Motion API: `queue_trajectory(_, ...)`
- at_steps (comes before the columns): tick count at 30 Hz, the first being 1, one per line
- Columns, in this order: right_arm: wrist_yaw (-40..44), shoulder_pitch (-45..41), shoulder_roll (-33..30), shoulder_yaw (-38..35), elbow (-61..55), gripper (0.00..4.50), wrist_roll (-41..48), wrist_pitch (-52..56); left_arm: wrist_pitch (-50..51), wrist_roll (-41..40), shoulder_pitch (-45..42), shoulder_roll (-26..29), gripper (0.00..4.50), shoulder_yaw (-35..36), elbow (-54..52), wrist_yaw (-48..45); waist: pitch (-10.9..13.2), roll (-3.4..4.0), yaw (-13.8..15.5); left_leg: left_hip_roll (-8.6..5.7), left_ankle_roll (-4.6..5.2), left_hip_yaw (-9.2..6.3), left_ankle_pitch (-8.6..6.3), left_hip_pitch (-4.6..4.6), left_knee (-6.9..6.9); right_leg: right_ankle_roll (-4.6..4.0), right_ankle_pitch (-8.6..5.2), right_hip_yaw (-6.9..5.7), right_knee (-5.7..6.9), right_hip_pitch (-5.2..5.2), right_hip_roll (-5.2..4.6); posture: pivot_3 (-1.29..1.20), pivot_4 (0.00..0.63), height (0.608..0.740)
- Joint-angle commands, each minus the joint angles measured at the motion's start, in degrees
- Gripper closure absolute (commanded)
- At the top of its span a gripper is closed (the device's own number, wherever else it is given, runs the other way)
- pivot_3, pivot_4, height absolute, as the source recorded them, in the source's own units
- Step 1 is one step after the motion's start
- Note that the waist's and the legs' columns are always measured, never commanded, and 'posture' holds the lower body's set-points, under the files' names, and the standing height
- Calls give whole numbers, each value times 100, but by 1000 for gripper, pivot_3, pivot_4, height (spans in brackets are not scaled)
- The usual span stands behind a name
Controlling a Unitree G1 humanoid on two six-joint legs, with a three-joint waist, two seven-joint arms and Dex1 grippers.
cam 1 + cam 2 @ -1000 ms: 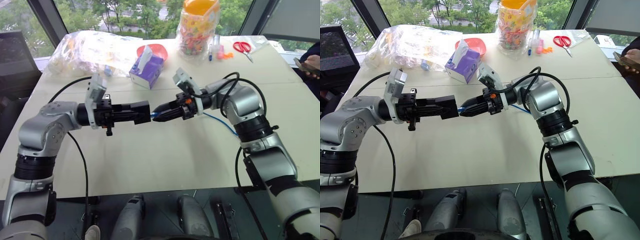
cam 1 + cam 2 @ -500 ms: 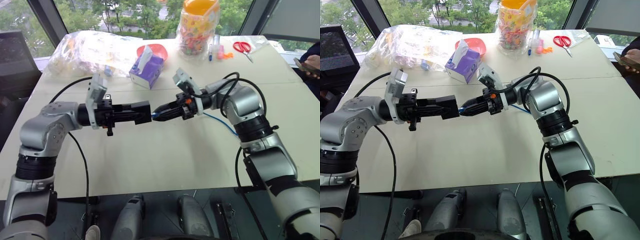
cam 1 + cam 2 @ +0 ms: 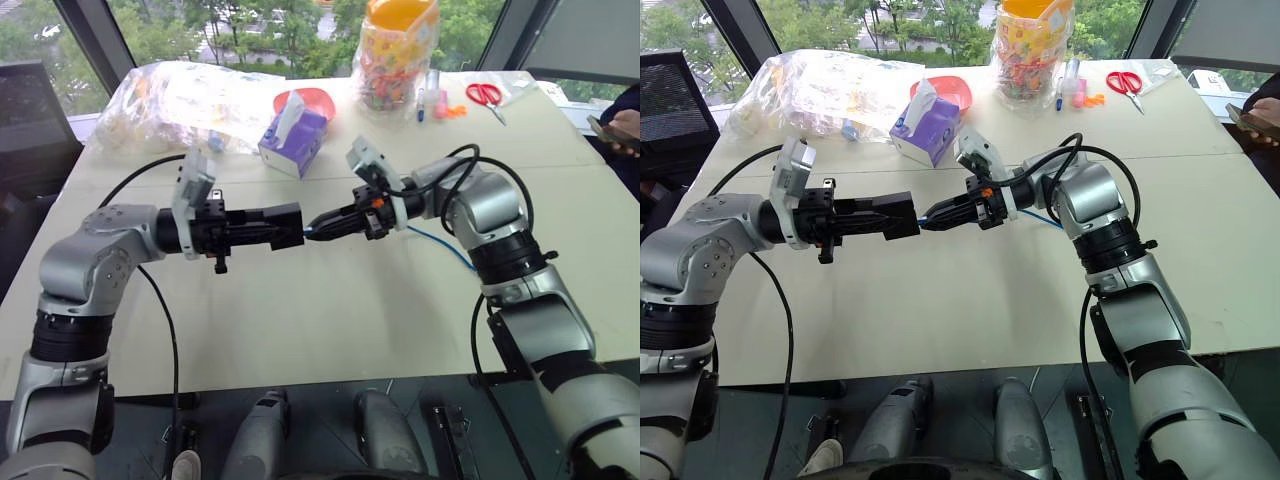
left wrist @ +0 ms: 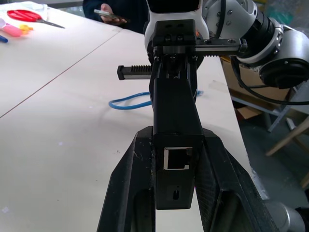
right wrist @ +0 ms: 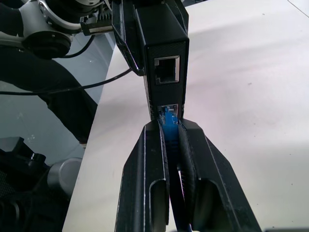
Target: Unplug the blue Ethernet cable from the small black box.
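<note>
Left jaws [image 3: 290,225] clamped on the small black box [image 4: 175,145], held above the tabletop [image 3: 330,310] with its end face toward the right arm. 2 ports visible on that face in the right wrist view: upper one empty, lower one still taken by the plug of the blue Ethernet cable [image 5: 169,121].

Right jaws [image 5: 169,128] closed on that blue plug right at the box's face, black fingers [image 5: 145,164] pressed to either side of it, tips touching or just short of the box. In the head views, 2 arms meeting tip to tip over the middle of the tabletop, left from 9 o'clock, right from 3 o'clock.

Rest of the cable trailing back under the right wrist and lying in a loose curve on the tabletop [image 3: 445,248], toward 3 o'clock of the jaws.

Further out: purple tissue box [image 3: 292,140] at 12 o'clock of the jaws, red bowl [image 3: 305,98] just behind it, clear plastic bag [image 3: 180,100] at 11 o'clock, yellow-lidded jar [image 3: 398,50] at 1 o'clock, red scissors [image 3: 485,95] near the far right corner. A person's hand holding a phone [image 3: 612,132] at the right edge.
</note>
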Motion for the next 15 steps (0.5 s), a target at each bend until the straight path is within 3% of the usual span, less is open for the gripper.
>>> queue_trajectory(1, -65, -12, -256, -206, 311, 4462, -125, -229, -90, -89, 157, 236, 4009, 168, -421, -114, 0, 0, -3, 0, 0, 0, 0, 0, 0, 0, 0, 0, 0, 0, 0, 0, 150, 728)
queue_trajectory(9, -38, 94, -822, -367, 1004, 4462, -345, -625, -259, -54, 443, 549, 4009, 331, -635, -72, 0, 0, 12, -2, 0, 2, 0, -1, 2, -1, 0, 1, -3, 3, -2, 0, 150, 728)
queue_trajectory(12, -610, 95, -711, -535, 1430, 4462, -593, -1233, -304, -12, 425, 464, 4009, 347, -586, 65, 0, 0, -34, 1, 0, 4, 0, 3, 1, -3, 1, 1, 0, 2, 0, 0, 150, 728)
queue_trajectory(15, -2010, -4, -407, -547, 2322, 4462, -1262, -2356, -547, 213, 464, 197, 4009, 200, -502, 336, -1, -1, -37, 2, 0, 5, 0, 4, 1, -3, 2, 1, 0, 3, 0, 0, 150, 728)
